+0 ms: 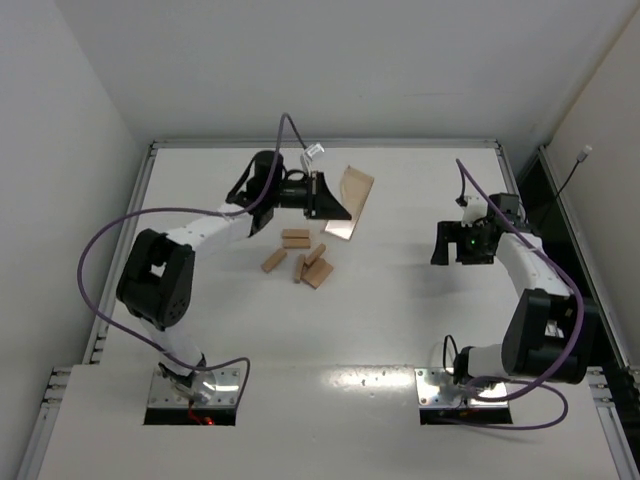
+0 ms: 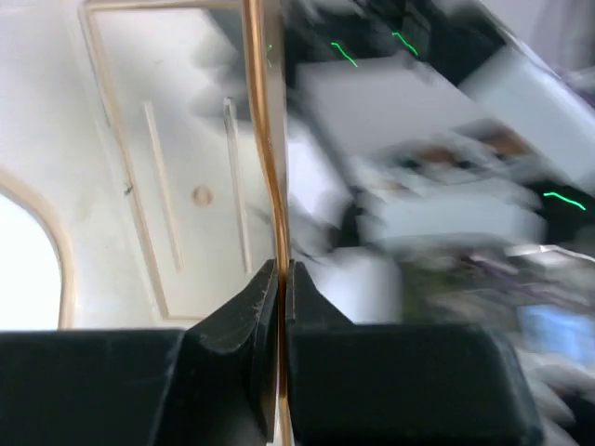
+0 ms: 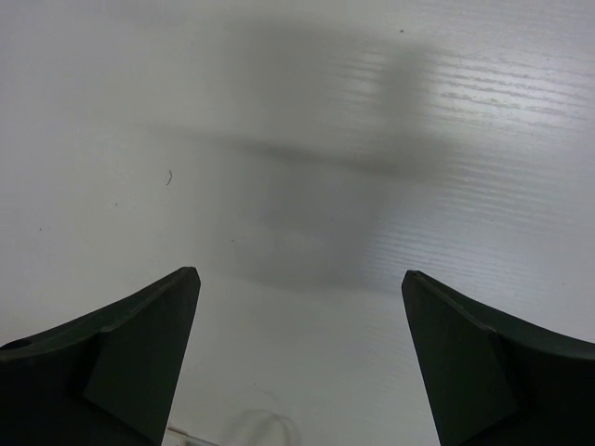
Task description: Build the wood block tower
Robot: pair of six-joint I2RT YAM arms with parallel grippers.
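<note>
Several light-tan wood blocks (image 1: 300, 258) lie loose and flat on the white table, in a small scatter left of centre. No stacked tower shows. My left gripper (image 1: 333, 198) is just beyond the blocks, shut on a thin, clear amber-tinted plastic sheet (image 1: 353, 195), which it holds tilted. In the left wrist view the left gripper (image 2: 281, 271) pinches the amber sheet (image 2: 263, 139) edge-on. My right gripper (image 1: 447, 244) is open and empty at the right side, well away from the blocks. In the right wrist view the right gripper (image 3: 299, 275) is over bare table.
The white table (image 1: 400, 330) is walled by white panels left and back, with a metal rim along its edges. Purple cables loop from both arms. Dark equipment stands beyond the right edge (image 1: 560, 200).
</note>
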